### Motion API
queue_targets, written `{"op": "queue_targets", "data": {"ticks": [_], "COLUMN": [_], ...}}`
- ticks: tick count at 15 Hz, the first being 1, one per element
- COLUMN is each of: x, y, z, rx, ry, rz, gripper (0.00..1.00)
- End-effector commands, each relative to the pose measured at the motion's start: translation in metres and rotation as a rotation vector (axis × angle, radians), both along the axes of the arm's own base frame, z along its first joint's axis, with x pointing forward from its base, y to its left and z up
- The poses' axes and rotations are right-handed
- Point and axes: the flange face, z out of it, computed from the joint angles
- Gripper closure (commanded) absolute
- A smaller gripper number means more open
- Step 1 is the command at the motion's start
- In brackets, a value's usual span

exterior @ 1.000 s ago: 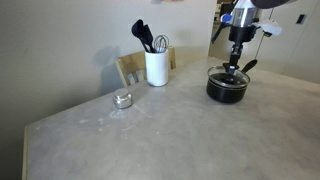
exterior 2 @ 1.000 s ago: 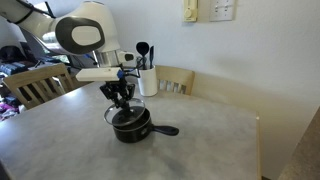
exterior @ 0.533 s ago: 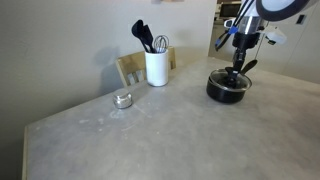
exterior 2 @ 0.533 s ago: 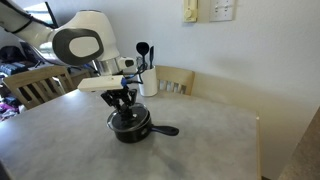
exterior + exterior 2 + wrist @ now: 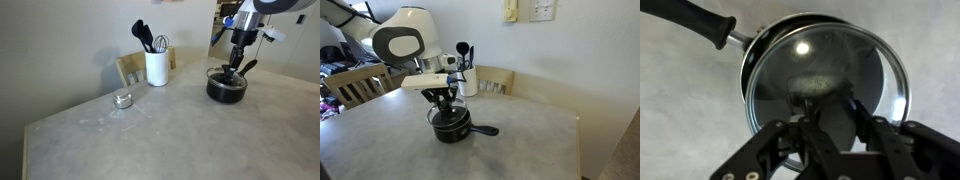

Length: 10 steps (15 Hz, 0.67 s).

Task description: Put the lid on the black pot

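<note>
The black pot (image 5: 227, 90) stands on the table at the far side, also seen in an exterior view (image 5: 450, 127), its long handle pointing away (image 5: 690, 20). The glass lid (image 5: 830, 55) with its metal rim lies over the pot's mouth, slightly offset so the pot rim (image 5: 747, 75) shows on one side. My gripper (image 5: 830, 125) points straight down over the pot in both exterior views (image 5: 236, 68) (image 5: 444, 106). Its fingers are shut on the lid's black knob. I cannot tell whether the lid rests fully on the rim.
A white utensil holder (image 5: 156, 67) with black utensils stands behind, also in an exterior view (image 5: 467, 80). A small round silver object (image 5: 122, 99) lies on the table. Wooden chairs (image 5: 130, 68) (image 5: 355, 88) stand at the table's edges.
The wrist has shifted slightly over the pot; the gripper stays shut on the knob and the pot has not moved.
</note>
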Motion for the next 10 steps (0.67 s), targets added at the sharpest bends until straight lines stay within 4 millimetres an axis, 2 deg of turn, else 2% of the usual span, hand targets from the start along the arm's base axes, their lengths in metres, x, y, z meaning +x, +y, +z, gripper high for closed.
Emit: {"op": "queue_targets", "data": {"ticks": [1,6,10], "x": [0.005,0.003,-0.003], "y": [-0.011,-0.024,-0.026], "z": [0.010,0.009,0.000], "rx": [0.022,0.022,0.044], "ry": [-0.019,-0.014,0.014], "rz": [0.021,0.005,-0.004], "gripper": [0.85,0.85,0.85]}}
